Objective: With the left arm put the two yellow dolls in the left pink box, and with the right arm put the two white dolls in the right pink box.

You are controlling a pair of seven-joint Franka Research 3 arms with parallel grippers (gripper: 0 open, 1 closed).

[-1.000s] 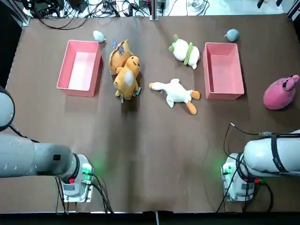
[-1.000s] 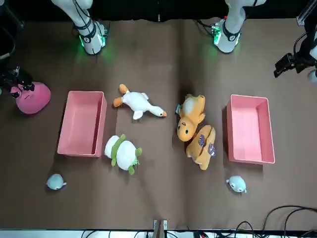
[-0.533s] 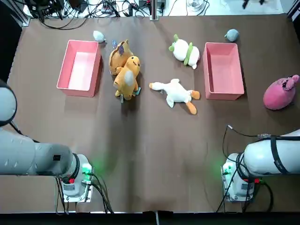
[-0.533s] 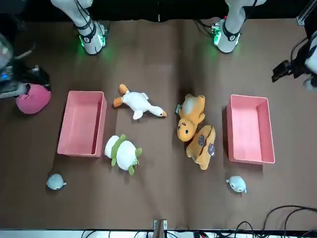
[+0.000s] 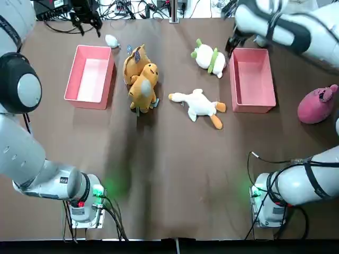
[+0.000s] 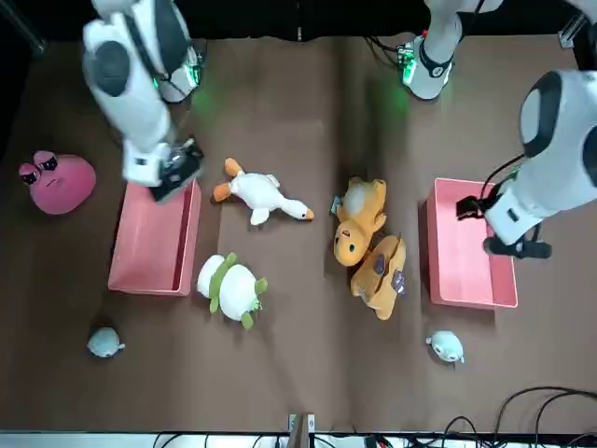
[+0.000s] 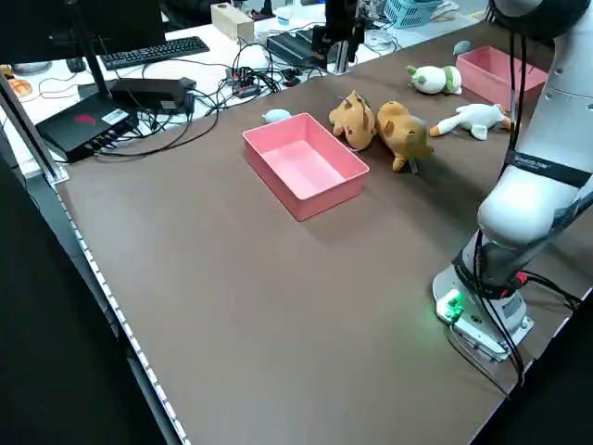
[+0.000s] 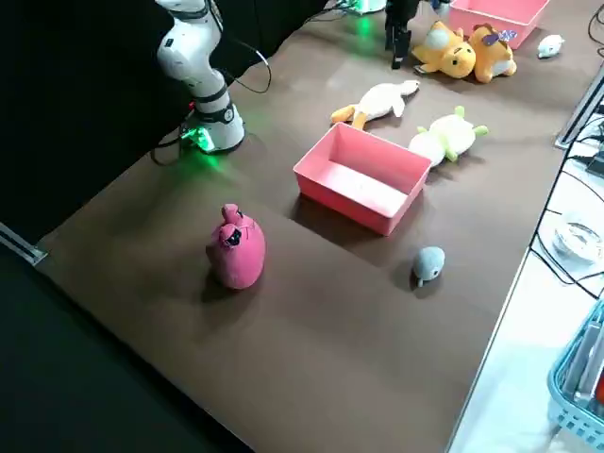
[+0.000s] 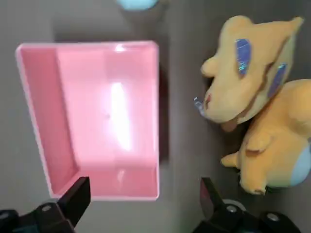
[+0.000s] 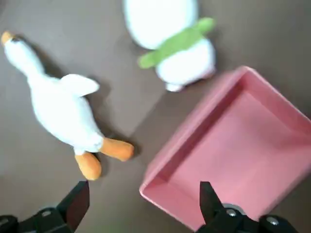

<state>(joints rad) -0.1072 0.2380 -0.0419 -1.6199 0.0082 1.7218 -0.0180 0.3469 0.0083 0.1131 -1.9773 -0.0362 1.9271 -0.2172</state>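
Both arms have swung out from their parked pose over the far half of the bench (image 5: 175,174) since 1 s ago; none of the dolls or boxes has shifted.

Left pink box (image 5: 89,73) holds nothing, right pink box (image 5: 252,79) holds nothing. All four dolls lie on the bench between the boxes. Two yellow dolls touch each other just beside the left box: the far yellow doll (image 5: 133,61) with blue patches, the near yellow doll (image 5: 143,86) partly on top of it. White doll with green scarf (image 5: 208,57) lies just beside the right box's far end; white goose doll (image 5: 199,103) is nearer the robot, orange feet toward the right box.

Left end effector (image 9: 141,204) hovers above the left box's edge and the yellow dolls, fingers spread, nothing between them. Right end effector (image 10: 141,204) hovers above the right box's corner and the white dolls, also released and empty.

Hard to make out: right arm is motion-blurred in the top view. Off to the sides: pink plush (image 5: 317,104), two small grey toys (image 5: 261,38) (image 5: 111,40).
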